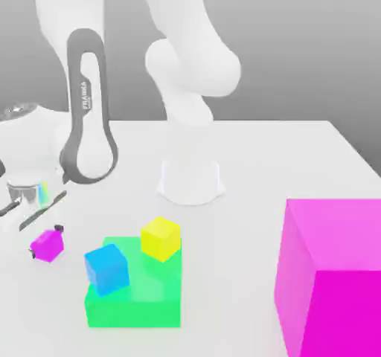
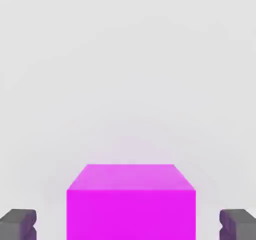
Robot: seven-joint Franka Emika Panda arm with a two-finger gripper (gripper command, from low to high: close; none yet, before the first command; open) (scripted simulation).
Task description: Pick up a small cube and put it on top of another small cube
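Jaws (image 2: 128,225): wide, one each side of sm. magenta cube (image 1: 48,245), w/ a visible gap btwn each jaw and cube; no grip. Magenta cube sits low over or on table (image 1: 238,236), twd the exterior view's left edge of it; contact w/ table can't be confirmed. Green block (image 1: 155,303) is on table, nearer its front edge than the arm base (image 1: 191,181). Blue cube (image 1: 108,270) is at block's left edge, yellow cube (image 1: 161,239) at its far right corner, exterior view's left/right; cubes apart. Lg. magenta block (image 1: 335,274): table, exterior view's right.

Plain grey backdrop shading lighter downward, pale smooth tabletop (image 1: 245,169)
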